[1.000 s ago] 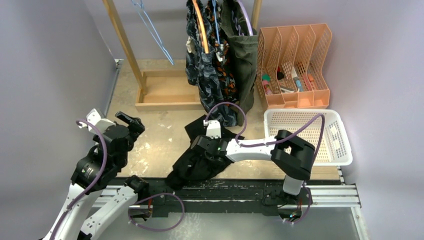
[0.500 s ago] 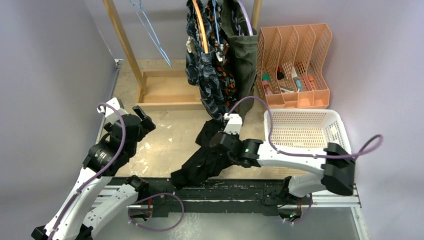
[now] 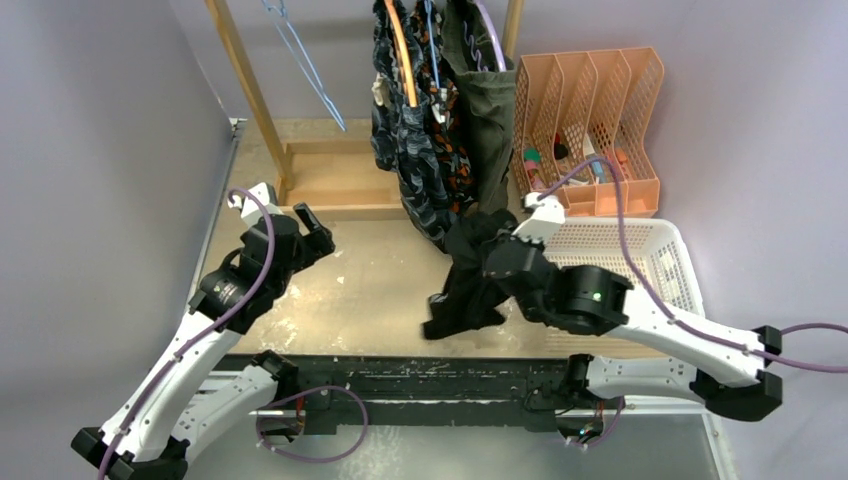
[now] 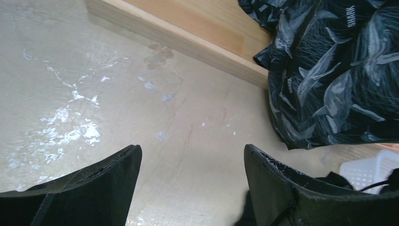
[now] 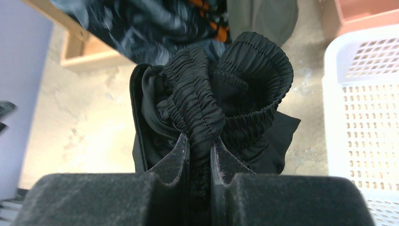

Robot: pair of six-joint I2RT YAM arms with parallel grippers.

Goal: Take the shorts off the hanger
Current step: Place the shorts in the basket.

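Observation:
My right gripper (image 5: 200, 141) is shut on the bunched elastic waistband of the plain black shorts (image 5: 235, 84). They hang from it off the table (image 3: 380, 290), just left of the white basket (image 3: 650, 250), and their black cloth (image 3: 465, 285) hides the fingers from above. Three more shorts hang on the rack: navy wavy-patterned (image 3: 415, 170), orange-black blotched (image 3: 455, 150) and olive green (image 3: 490, 110). My left gripper (image 3: 318, 230) is open and empty above bare table, left of the patterned shorts (image 4: 329, 70).
The wooden rack's base (image 3: 330, 185) lies ahead of the left gripper. An empty blue hanger (image 3: 305, 60) hangs at the rack's left. An orange file organiser (image 3: 590, 130) stands behind the basket. A purple wall (image 3: 100, 150) closes the left side.
The right arm has lifted the black shorts off the table and carried them up and right, towards the basket. The left arm has reached forward and right, towards the rack base.

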